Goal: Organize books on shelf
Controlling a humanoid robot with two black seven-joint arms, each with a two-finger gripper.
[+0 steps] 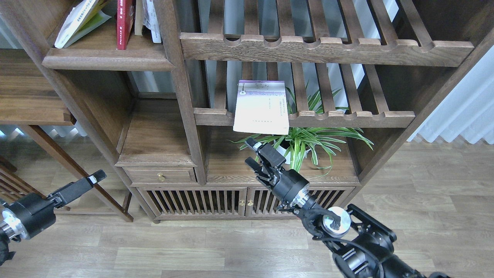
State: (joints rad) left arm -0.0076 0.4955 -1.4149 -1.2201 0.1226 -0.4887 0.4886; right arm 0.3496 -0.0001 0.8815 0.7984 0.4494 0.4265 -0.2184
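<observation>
Right end effector is raised with fingers parted, while the left end effector sits low.

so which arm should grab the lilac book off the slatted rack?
Right. Its end effector sits open just below the pale lilac book, which overhangs the rack's front rail. The left end effector is far off, low by the cabinet's left side.

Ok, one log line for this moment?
right gripper: open, below lilac book | book: on slatted rack | left gripper: idle, low
</observation>
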